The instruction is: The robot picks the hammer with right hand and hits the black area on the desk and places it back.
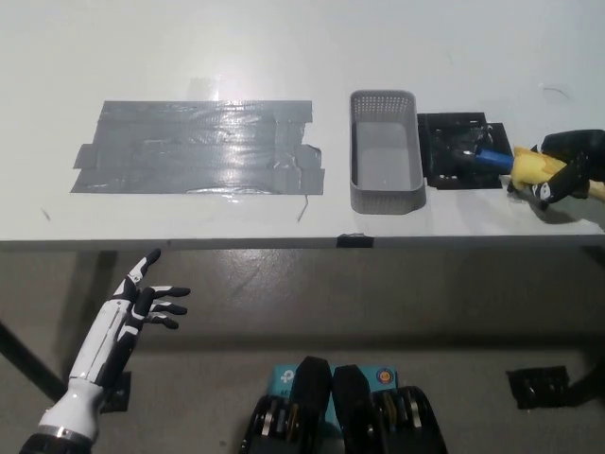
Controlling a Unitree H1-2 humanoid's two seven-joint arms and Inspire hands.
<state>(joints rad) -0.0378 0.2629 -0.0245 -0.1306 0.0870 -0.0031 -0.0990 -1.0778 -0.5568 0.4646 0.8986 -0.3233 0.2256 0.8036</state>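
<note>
My black right hand (570, 172) is at the table's right edge, shut on the hammer (510, 164) by its yellow and blue handle. The hammer lies nearly level and points left. Its head end reaches onto the black area (446, 163), a dark square patch on the white desk (284, 47). I cannot tell whether the head touches the patch. My white left hand (142, 307) rests open below the desk's front edge at the lower left.
A grey perforated basket (359, 194) stands just left of the black area, nothing in it. A wide patch of grey tape (198, 147) covers the desk's left middle. Dark floor and a black foot plate (541, 385) lie below the desk's front edge.
</note>
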